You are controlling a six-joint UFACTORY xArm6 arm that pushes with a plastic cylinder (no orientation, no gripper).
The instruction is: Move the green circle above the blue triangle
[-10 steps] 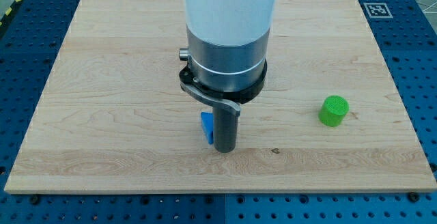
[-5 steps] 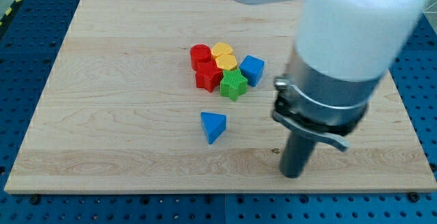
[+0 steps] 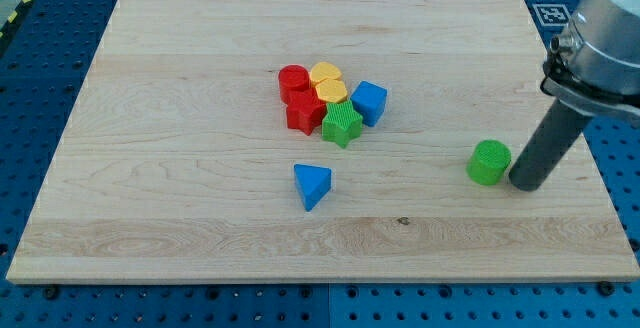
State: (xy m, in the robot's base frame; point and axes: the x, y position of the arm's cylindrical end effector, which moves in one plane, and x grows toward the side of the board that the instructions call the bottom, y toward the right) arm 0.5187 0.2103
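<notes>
Your tip (image 3: 524, 183): a bare rod, no jaws to open or close. Green circle (image 3: 489, 162): just to its left in view, possibly touching. Blue triangle (image 3: 311, 185): well farther left, alone.

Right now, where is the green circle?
The green circle sits at the view's right on the board, just left of my tip, far right of the blue triangle.
</notes>
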